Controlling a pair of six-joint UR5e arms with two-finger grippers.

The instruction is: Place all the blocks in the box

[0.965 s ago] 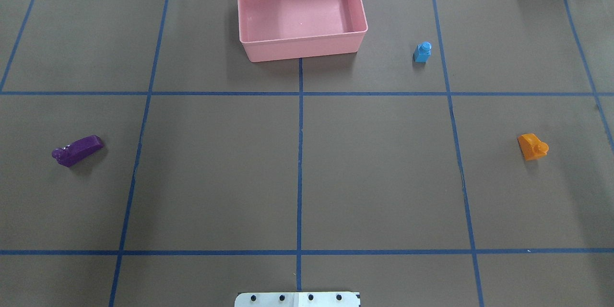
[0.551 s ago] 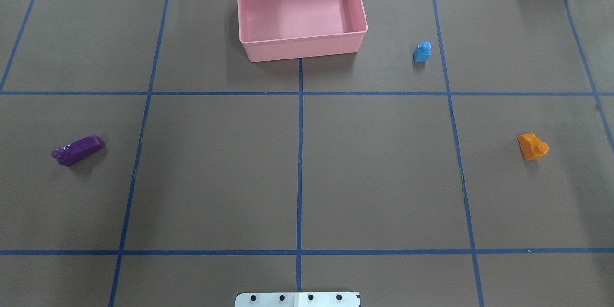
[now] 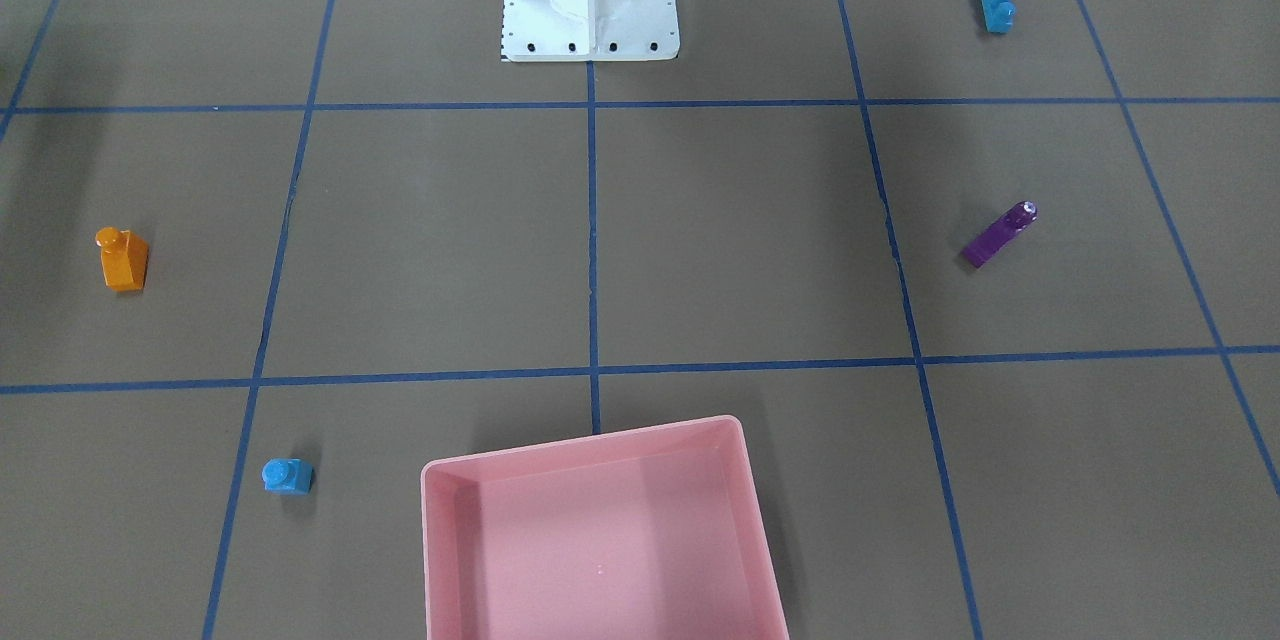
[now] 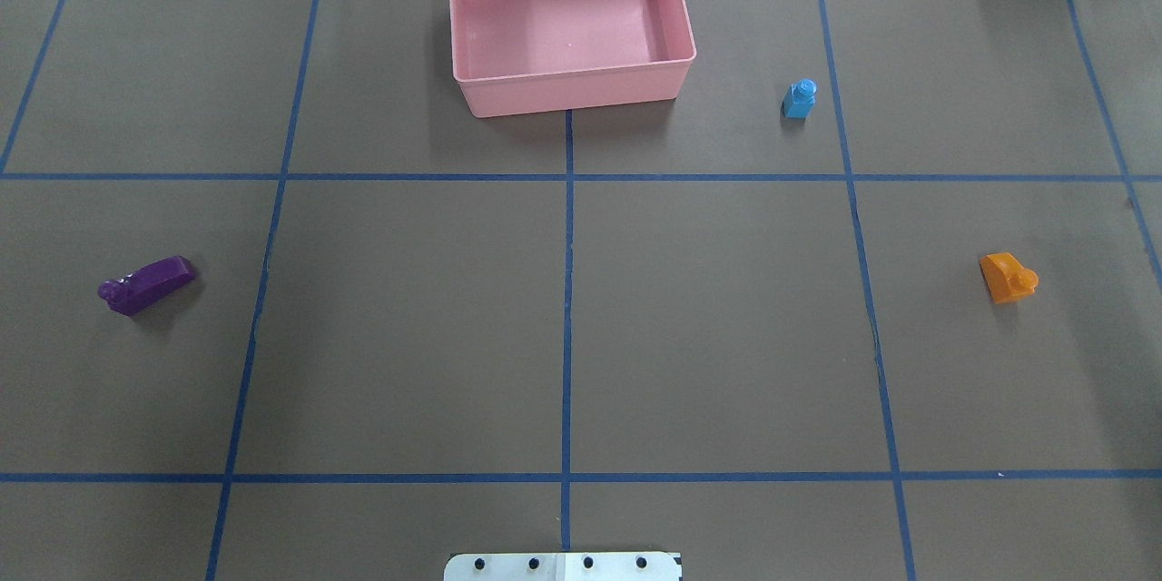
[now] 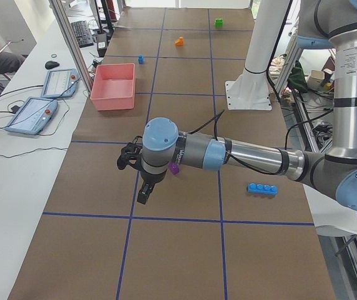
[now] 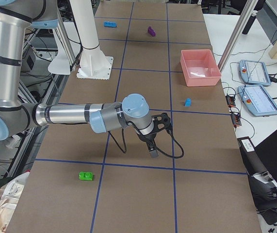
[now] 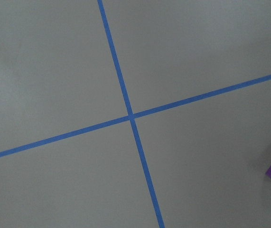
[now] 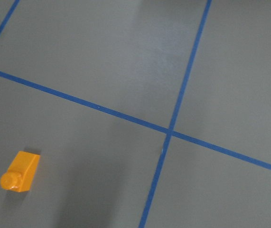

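All bricks lie outside the shallow pink plastic box (image 4: 572, 95) at the brown table's (image 4: 408, 336) far middle. The left end effector (image 5: 142, 192) hangs near the slim purple plastic brick (image 4: 147, 284). It should probably centre over the brick and close across its narrow sides. I cannot tell whether it or the right end effector (image 6: 152, 148) is open. The orange studded brick (image 4: 1006, 278) and small blue single-stud brick (image 4: 800, 99) lie on the right, out of the path.

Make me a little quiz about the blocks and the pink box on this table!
1. True or false: the pink box already has a block inside.
2. How many blocks lie out on the table, counting every camera view?
3. Which block lies nearest the pink box?
A) green block
B) small blue block
C) purple block

Key
1: false, it is empty.
2: five.
3: B.
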